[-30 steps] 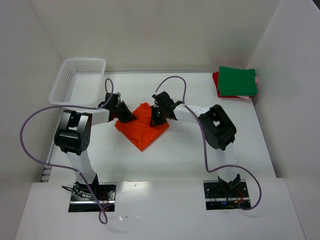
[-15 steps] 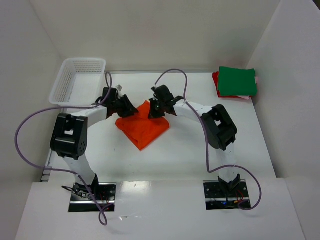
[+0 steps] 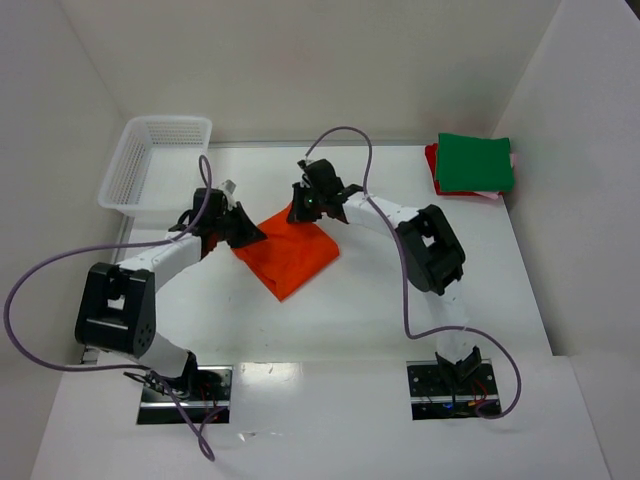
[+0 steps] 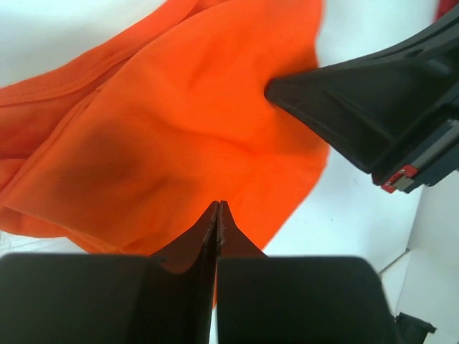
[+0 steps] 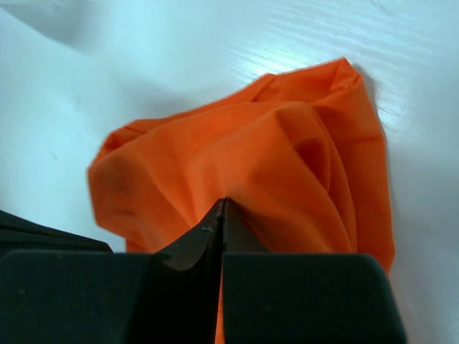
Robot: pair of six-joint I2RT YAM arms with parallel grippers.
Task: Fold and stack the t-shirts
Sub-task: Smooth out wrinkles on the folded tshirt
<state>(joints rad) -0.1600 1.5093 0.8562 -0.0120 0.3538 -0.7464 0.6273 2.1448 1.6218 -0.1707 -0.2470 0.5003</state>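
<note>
While the white mesh basket [image 3: 152,165] sits far left on the table [image 3: 390,300] and the green-topped folded stack [image 3: 475,163] far right, the orange t-shirt [image 3: 290,255] lies between — a rumpled diamond, the clenched left hand [image 3: 243,231] and right hand [image 3: 303,207] over it.

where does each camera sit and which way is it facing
Top external: above and behind the arms, looking down at the table; both whole arms show, left gripper and right gripper on the orange shirt.
Left wrist: on the left arm, facing the shirt past its shut fingers; right gripper at upper right.
Right wrist: on the right arm, facing the shirt past its shut fingers.
All three share the shirt.
</note>
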